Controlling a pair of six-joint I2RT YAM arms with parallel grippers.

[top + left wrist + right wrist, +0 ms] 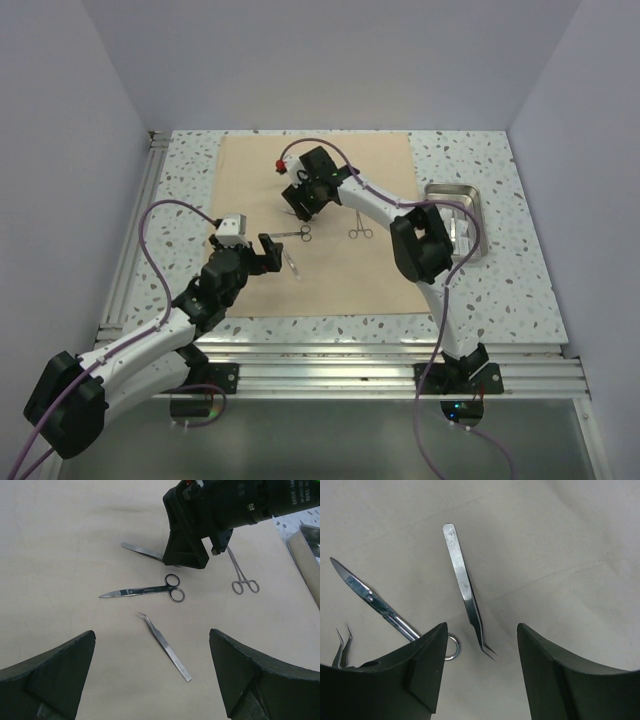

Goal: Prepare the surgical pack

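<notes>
The tan cloth sheet (pixel 330 270) lies flat on the table. On it lie small scissors (pixel 299 233), ring-handled forceps (pixel 360 232) and bent-tip tweezers (pixel 290 263). My left gripper (pixel 272 250) is open and hovers over these tweezers (pixel 165 647), with the scissors (pixel 145 590) beyond. My right gripper (pixel 298 205) is open and hovers low over a second pair of tweezers (pixel 465 587), whose tip lies between its fingers (pixel 415 670). The scissors (pixel 375 602) lie to its left. The steel tray (pixel 455 215) stands at the right. Clear packets are in it.
The speckled table (pixel 500 290) borders the cloth on all sides. Grey walls close in the back and both sides. In the left wrist view the right gripper (pixel 187 545) stands over the far tweezers (pixel 140 550), the forceps (pixel 242 575) lie to the right, and the tray's rim (pixel 305 555) shows.
</notes>
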